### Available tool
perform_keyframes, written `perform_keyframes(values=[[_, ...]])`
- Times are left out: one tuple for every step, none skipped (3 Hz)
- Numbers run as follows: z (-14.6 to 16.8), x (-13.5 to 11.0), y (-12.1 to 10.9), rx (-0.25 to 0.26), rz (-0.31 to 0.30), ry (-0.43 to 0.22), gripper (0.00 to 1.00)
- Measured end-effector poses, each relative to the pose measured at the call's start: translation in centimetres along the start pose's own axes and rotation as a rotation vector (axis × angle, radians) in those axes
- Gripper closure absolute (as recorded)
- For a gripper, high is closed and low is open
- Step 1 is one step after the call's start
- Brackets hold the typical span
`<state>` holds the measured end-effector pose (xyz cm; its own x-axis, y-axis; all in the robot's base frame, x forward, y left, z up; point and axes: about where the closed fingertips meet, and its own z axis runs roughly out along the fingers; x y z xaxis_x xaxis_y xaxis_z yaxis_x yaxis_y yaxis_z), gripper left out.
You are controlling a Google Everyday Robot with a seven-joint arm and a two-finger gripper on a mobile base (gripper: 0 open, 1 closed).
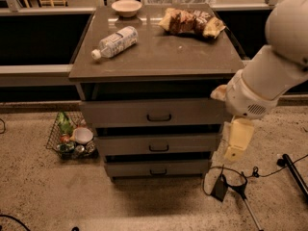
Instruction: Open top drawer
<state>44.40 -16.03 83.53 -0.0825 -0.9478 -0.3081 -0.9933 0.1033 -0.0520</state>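
Partly hidden claw [237, 141] beside top drawer [120, 113]

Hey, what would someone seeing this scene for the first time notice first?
The big white robot arm fills the right side, its pale gripper hanging just right of the grey cabinet. The top drawer, widest of three grey fronts, faces the camera, and a water bottle lies on the cabinet's top.

My pincer [234, 150] hangs right of top drawer [154, 112], under arm [269, 76]. Arm cut off at right edge, covers drawer's right corner. Drawer inside too dark for me. Floor basket [54, 134] contents include a white bowl and something green.
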Motion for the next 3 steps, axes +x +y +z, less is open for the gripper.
perform_keyframes(values=[[5.3, -0.5, 0.6, -0.087, 0.013, -0.115, 0.0], [5.3, -0.5, 0.6, -0.087, 0.013, -0.115, 0.0], [7.5, 0.5, -1.5, -0.069, 0.008, -0.056, 0.0]])
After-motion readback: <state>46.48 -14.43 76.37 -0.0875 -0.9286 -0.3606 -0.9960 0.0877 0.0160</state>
